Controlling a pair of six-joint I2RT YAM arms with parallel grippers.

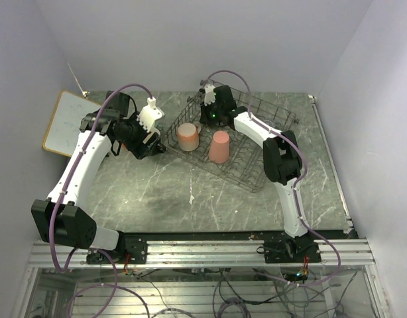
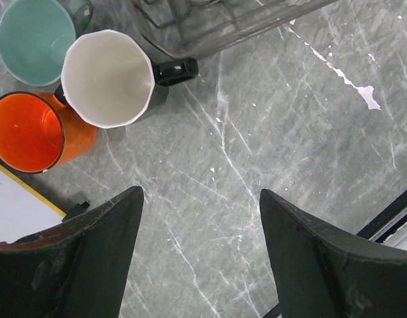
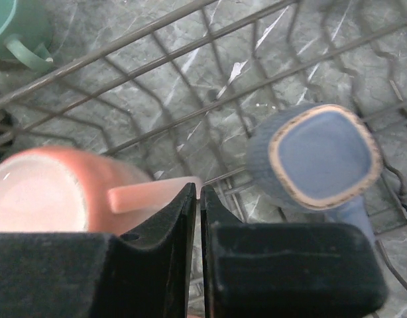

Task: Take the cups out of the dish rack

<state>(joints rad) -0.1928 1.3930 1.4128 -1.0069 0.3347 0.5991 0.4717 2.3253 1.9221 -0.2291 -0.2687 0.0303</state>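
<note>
The grey wire dish rack (image 1: 256,142) stands at the middle right. A pale pink mug (image 1: 187,137) and a tall pink tumbler (image 1: 219,146) sit upside down in it. My right gripper (image 1: 209,119) is inside the rack. In the right wrist view it (image 3: 198,189) is shut, its tips just over the pink mug's (image 3: 44,199) handle, with a small grey-blue cup (image 3: 323,156) to the right. My left gripper (image 2: 200,192) is open and empty over bare table. Orange (image 2: 28,131), white (image 2: 107,78) and mint green (image 2: 34,40) mugs stand beside it, outside the rack.
A wood-framed whiteboard (image 1: 67,122) lies at the far left, and its corner shows in the left wrist view (image 2: 11,209). The rack's corner (image 2: 217,26) is just beyond the three mugs. The mint mug also shows outside the rack wires in the right wrist view (image 3: 11,30).
</note>
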